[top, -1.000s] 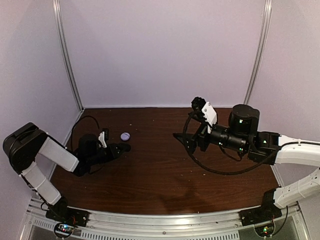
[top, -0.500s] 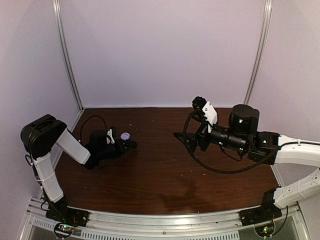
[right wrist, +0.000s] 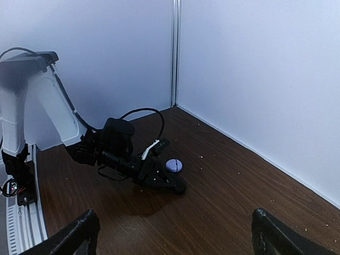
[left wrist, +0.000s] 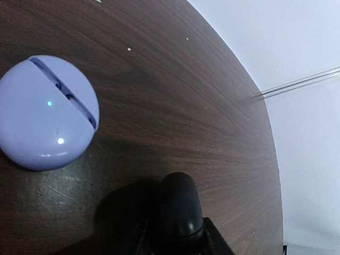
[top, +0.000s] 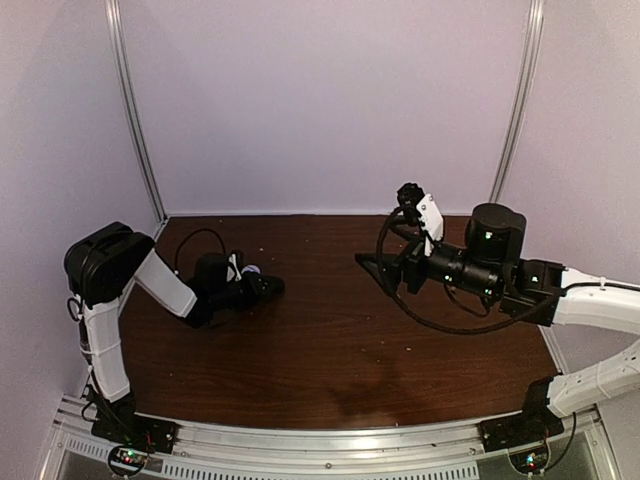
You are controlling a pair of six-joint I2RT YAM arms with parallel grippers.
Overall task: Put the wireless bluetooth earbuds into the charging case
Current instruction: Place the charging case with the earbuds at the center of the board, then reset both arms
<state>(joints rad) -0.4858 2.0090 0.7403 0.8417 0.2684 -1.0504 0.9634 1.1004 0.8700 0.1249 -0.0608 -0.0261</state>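
A round lavender charging case lies on the brown table, with a narrow dark slit across its top and one small green light on its lid. It also shows in the top view and the right wrist view. No earbuds are in view. My left gripper rests low on the table just right of the case, with its jaws partly open and nothing between them; its black tip is apart from the case. My right gripper is open and empty, held above the table's right half, its fingers spread wide.
The left arm's cable loops over the table behind the case. White walls with metal corner posts close in the table at the back and sides. Small light specks dot the wood.
My left arm has slid right along the table, and its gripper now lies beside the case, partly covering it in the top view. My right arm has shifted slightly right and up.
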